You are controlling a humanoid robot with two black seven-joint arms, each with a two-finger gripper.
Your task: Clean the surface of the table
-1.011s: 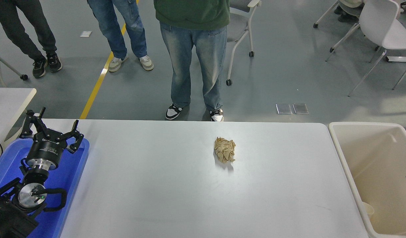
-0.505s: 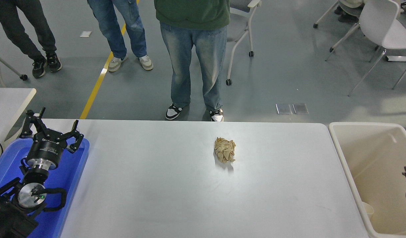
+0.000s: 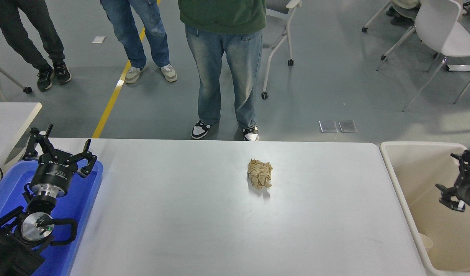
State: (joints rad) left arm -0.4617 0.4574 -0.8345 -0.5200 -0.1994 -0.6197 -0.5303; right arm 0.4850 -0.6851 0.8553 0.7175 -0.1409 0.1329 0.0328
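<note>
White table surface (image 3: 189,214) is cluttered by crumpled paper (image 3: 260,173); from three o'clock, the wide-spread right gripper (image 3: 451,178) is well clear of it.

The left arm (image 3: 35,214) is showing matte black links, silver metal joint rings, a looping black cable and white lettering.

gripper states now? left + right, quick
Left gripper: open, empty, parked over the blue tray.
Right gripper: open, empty, above the beige bin, not touching the crumpled paper.
</note>
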